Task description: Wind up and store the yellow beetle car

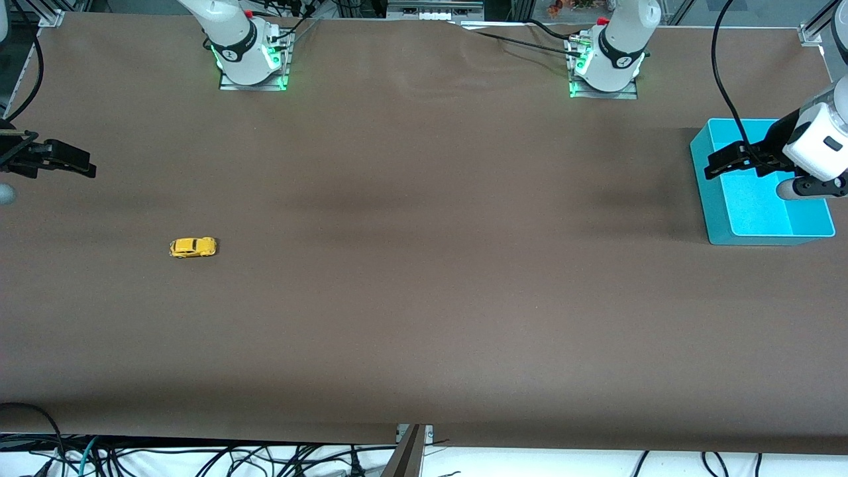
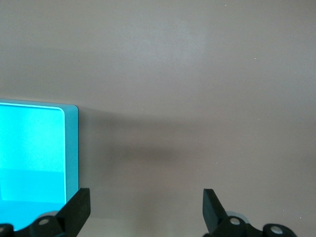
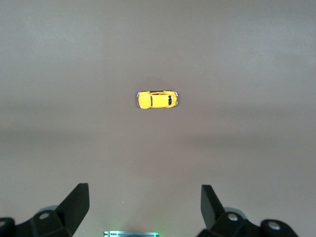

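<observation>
The yellow beetle car (image 1: 193, 247) stands on its wheels on the brown table toward the right arm's end, untouched. In the right wrist view the yellow beetle car (image 3: 157, 99) lies well ahead of my right gripper (image 3: 145, 207), whose jaws are spread wide with nothing between them. That right gripper (image 1: 83, 164) hangs over the table at the edge of the right arm's end. My left gripper (image 1: 712, 164) is open and empty, hovering over the rim of the cyan bin (image 1: 719, 199) at the left arm's end. The left wrist view shows the left gripper (image 2: 146, 210) beside a corner of the bin (image 2: 71, 148).
The cyan bin has nothing in it. Both arm bases (image 1: 252, 63) (image 1: 606, 69) stand along the table edge farthest from the front camera. Cables hang below the nearest table edge (image 1: 265, 457). Brown cloth covers the whole table.
</observation>
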You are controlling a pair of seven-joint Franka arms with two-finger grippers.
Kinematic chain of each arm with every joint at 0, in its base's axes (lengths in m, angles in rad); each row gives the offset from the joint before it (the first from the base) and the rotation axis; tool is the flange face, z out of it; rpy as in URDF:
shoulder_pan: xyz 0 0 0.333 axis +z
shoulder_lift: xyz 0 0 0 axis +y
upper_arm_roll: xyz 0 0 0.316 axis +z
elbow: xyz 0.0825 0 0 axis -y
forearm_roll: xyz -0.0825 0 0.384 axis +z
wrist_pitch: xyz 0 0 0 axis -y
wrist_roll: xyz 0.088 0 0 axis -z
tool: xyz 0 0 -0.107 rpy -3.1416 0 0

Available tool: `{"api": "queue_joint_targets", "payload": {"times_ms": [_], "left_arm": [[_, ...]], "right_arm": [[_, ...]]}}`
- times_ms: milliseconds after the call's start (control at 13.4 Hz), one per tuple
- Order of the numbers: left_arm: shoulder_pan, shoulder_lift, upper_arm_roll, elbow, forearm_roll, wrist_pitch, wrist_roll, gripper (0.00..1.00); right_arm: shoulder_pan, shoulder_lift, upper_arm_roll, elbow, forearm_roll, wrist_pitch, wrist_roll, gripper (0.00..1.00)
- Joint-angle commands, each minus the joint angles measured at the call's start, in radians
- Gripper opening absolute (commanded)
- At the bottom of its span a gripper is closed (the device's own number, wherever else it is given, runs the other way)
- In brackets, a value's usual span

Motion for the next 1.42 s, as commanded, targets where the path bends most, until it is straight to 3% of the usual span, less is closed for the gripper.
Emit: {"api": "queue_joint_targets", "payload": {"times_ms": [0, 1047, 1346], "left_arm": [[0.001, 0.002, -0.007, 0.016, 0.021, -0.018, -0.009, 1.00], [0.001, 0.005, -0.006, 0.016, 0.021, -0.018, -0.008, 1.00], [0.001, 0.005, -0.006, 0.016, 0.021, -0.018, -0.009, 1.00]], "right_arm": [[-0.001, -0.006, 0.000, -0.002, 0.007, 0.001, 0.017, 1.00], [0.002, -0.002, 0.004, -0.002, 0.007, 0.001, 0.007, 1.00], [0.025, 0.047, 0.030, -0.007, 0.013, -0.034, 0.008, 1.00]]}}
